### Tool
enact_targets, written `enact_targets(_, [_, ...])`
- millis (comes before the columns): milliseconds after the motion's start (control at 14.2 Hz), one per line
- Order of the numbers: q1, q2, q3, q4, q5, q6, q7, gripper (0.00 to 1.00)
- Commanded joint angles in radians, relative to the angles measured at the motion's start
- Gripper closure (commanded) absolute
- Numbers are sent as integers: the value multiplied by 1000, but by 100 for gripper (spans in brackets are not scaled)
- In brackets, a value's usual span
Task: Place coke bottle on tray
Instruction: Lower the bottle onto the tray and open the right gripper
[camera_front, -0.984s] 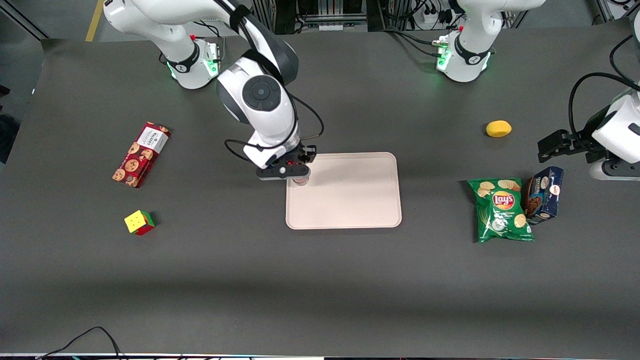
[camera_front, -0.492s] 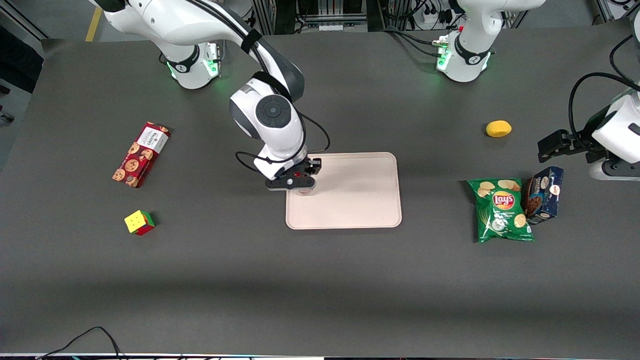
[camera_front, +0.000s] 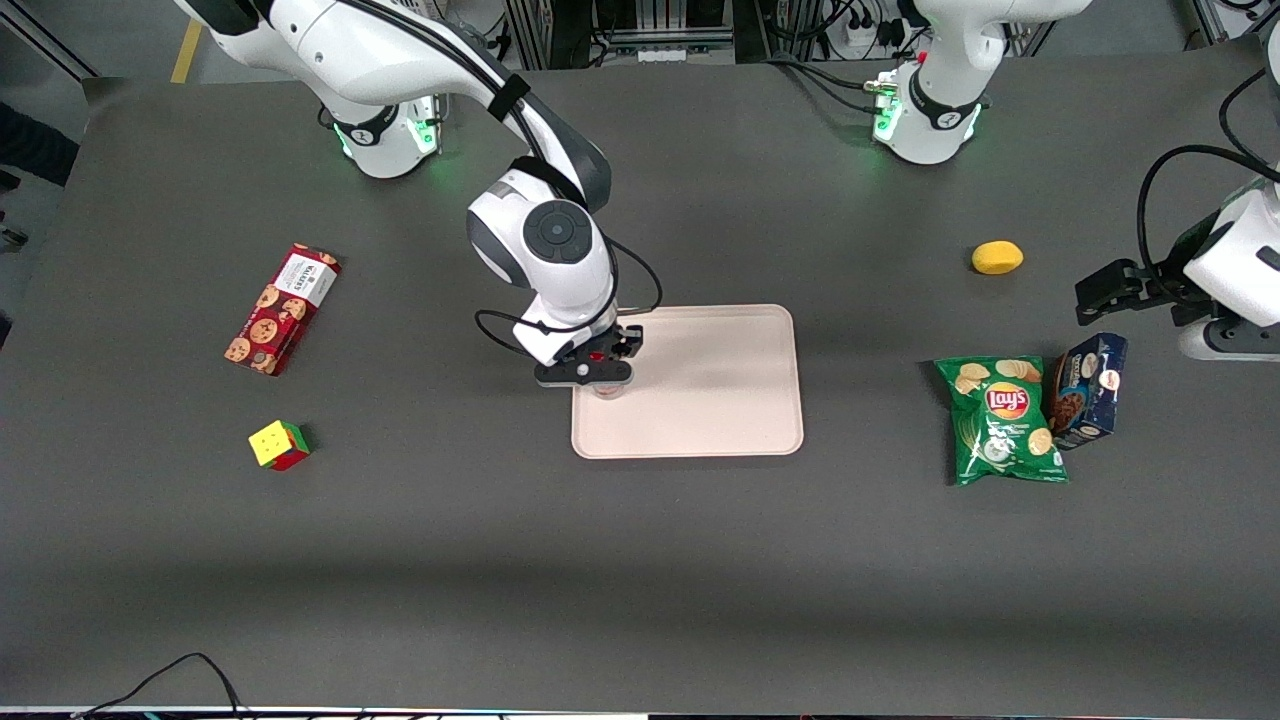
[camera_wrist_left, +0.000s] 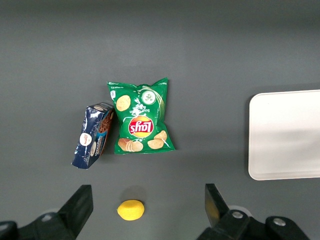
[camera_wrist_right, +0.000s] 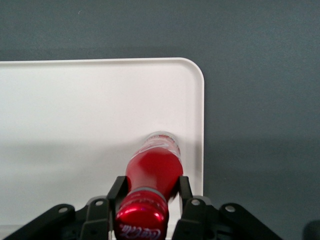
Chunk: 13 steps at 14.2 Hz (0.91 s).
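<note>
The coke bottle (camera_wrist_right: 154, 170) is a slim red bottle with a red cap and a clear base. My right gripper (camera_wrist_right: 150, 192) is shut on its neck and holds it upright. Its base is over the tray (camera_wrist_right: 75, 110), just inside the rounded corner and close to the rim. In the front view the gripper (camera_front: 598, 376) hangs over the edge of the pale pinkish-beige tray (camera_front: 700, 390) that lies toward the working arm's end. Only a bit of the bottle (camera_front: 608, 390) shows below the hand there.
A red cookie box (camera_front: 282, 308) and a Rubik's cube (camera_front: 279, 445) lie toward the working arm's end. A green chips bag (camera_front: 1003, 420), a blue cookie box (camera_front: 1088, 390) and a yellow lemon (camera_front: 997, 257) lie toward the parked arm's end.
My right gripper has moved with the bottle nearer to the front camera, a little farther in over the tray, and looks lower.
</note>
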Motion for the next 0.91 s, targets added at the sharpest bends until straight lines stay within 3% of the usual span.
enact_targets(0, [3, 0, 5, 7, -29, 10, 40, 100])
enact_targets(141, [2, 5, 5, 7, -26, 10, 41, 100])
enact_targets(281, [2, 5, 5, 8, -21, 10, 41, 52])
enact_targets(351, [2, 7, 5, 8, -21, 9, 41, 36])
enact_targets(422, [2, 10, 5, 8, -21, 10, 41, 1])
enact_targets(843, [2, 10, 3, 10, -21, 9, 41, 0])
